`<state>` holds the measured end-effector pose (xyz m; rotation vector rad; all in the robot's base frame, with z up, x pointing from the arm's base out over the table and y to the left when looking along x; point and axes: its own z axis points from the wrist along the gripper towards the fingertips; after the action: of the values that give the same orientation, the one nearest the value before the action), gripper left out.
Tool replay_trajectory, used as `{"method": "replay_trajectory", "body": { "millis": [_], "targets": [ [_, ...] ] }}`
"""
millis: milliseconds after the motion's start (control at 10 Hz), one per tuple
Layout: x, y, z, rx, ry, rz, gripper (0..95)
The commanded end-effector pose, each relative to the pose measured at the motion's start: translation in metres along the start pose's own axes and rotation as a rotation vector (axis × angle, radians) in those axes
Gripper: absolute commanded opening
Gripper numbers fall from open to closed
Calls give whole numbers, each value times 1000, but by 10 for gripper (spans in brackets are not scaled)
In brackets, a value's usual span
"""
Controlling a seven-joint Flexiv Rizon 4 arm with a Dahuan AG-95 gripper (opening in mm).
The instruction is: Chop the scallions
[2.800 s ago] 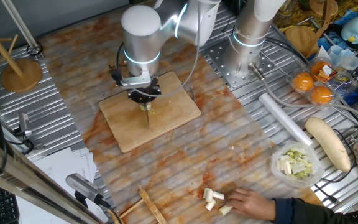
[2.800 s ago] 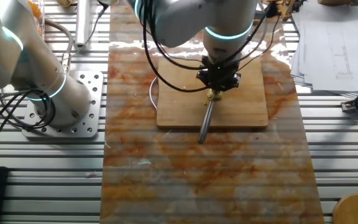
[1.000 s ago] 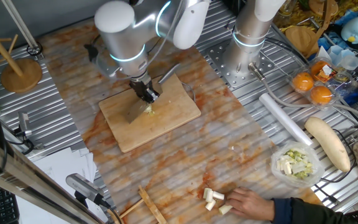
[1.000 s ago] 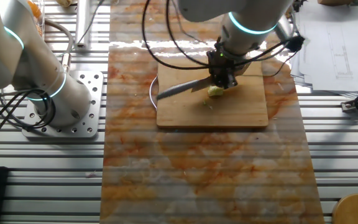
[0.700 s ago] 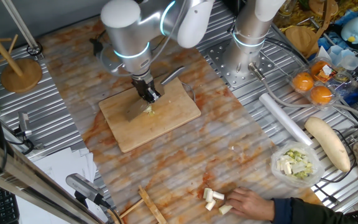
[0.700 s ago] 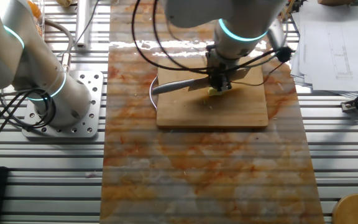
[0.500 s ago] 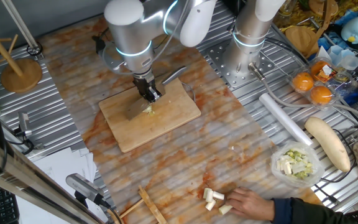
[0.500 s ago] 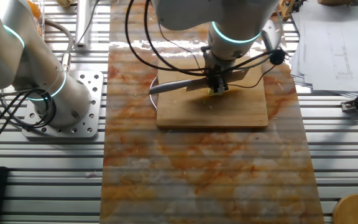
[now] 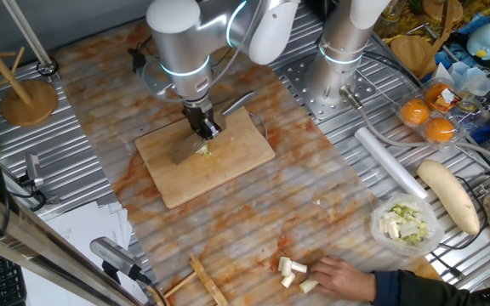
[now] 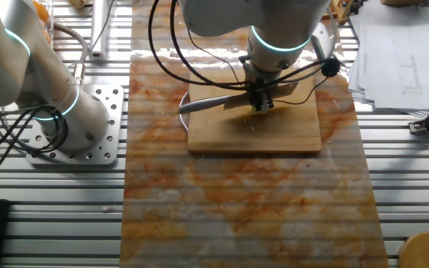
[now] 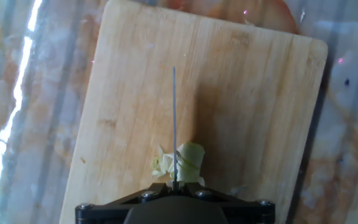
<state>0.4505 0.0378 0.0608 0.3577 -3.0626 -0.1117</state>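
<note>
Clearly mid-chop: on the worktop [image 9: 253,212], the cutting board [image 9: 228,166] carries the scallions [image 11: 180,163], partly split under the knife [image 10: 211,103]. The arm leans over, wrist almost upright, gripper [image 10: 261,95] clamped on the knife's handle. Next, I judge, lift, shift sideways, press down again.

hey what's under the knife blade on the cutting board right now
The scallions lie under the knife, near the middle of its blade, on the cutting board. The blade sits across them, pieces showing on both sides. Bare wood lies under the tip. The handle sticks out past the gripper.
</note>
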Motion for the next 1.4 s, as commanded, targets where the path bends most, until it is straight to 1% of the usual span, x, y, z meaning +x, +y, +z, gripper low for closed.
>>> {"method": "replay_trajectory", "body": {
  "millis": [100,200,300,500,600,800,1000,1100,1200,1400],
  "targets": [
    [0,0,0,-4,0,42,0],
    [-1,2,0,-6,8,100,0],
    [-5,8,-1,8,14,136,0],
    [-2,10,-8,28,-3,144,0],
    [-1,9,-11,57,-8,144,0],
    [2,2,-11,90,-12,162,0],
    [3,-8,-7,84,-25,193,0],
    [3,-11,-4,76,-25,203,0],
    [2,-12,-2,63,-31,214,0],
    [4,-10,-6,56,-32,211,0]
  ]
}}
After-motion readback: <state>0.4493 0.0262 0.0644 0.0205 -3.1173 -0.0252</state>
